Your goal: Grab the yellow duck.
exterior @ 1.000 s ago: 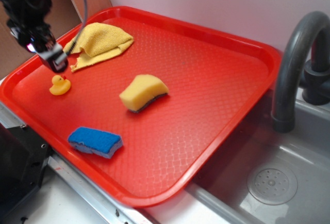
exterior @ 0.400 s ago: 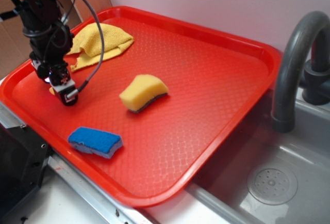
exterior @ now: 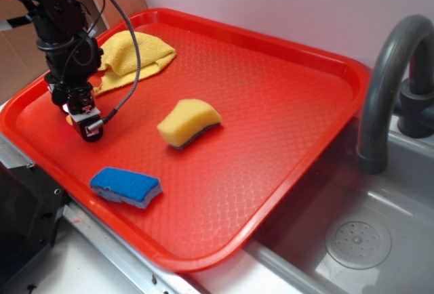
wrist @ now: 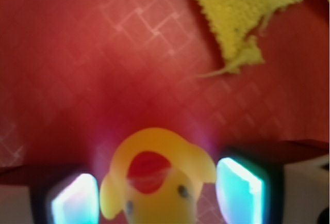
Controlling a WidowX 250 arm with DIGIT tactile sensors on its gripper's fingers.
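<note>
One relation matters: duck [wrist: 157,180] seen between gripper [wrist: 154,195] fingers [wrist: 240,190] on tray [exterior: 271,104], near cloth [exterior: 132,53]. Jaws apart, each flanking duck; contact not discernible. Duck hidden in exterior view.

arm: reaching down at tray's left edge | tool [exterior: 80,119]: low, pointing down, fingers [wrist: 240,189] spread

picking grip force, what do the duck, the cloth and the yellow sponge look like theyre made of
The yellow duck: smooth, glossy, looks like rubber or soft plastic, though the wrist view is blurred. The yellow cloth: looped, terry-like weave with a frayed edge. The yellow sponge: matte foam with a darker, probably scouring, layer underneath.
</note>
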